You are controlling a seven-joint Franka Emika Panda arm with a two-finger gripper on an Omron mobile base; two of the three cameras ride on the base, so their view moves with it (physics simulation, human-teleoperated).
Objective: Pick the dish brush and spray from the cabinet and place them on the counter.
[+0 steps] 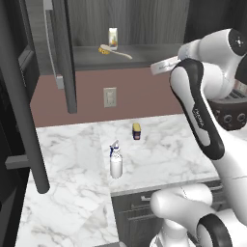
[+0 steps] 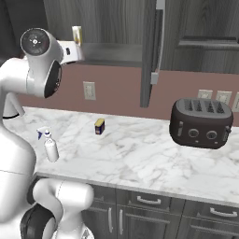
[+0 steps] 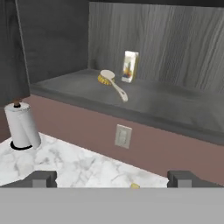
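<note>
The dish brush (image 1: pixel 114 51) lies on the grey shelf (image 1: pixel 144 57) of the open cabinet, its yellow head to the left and its white handle pointing right; the hand view shows the dish brush (image 3: pixel 113 84) ahead and above. The spray (image 1: pixel 116 161) stands upright on the marble counter (image 1: pixel 72 159) near the front edge, and the right base view has the spray (image 2: pixel 50 147) at the left. My gripper (image 3: pixel 113 179) is open with nothing between its fingers. It is held at shelf height, in front of the shelf and apart from the brush.
A small yellowish carton (image 1: pixel 113 37) stands behind the brush. A yellow-and-dark block (image 1: pixel 137 130) sits on the counter near the wall. An open cabinet door (image 1: pixel 65 53) hangs left of the shelf. A dark toaster (image 2: pixel 200 122) is at the right, a paper towel roll (image 3: pixel 22 126) at the left.
</note>
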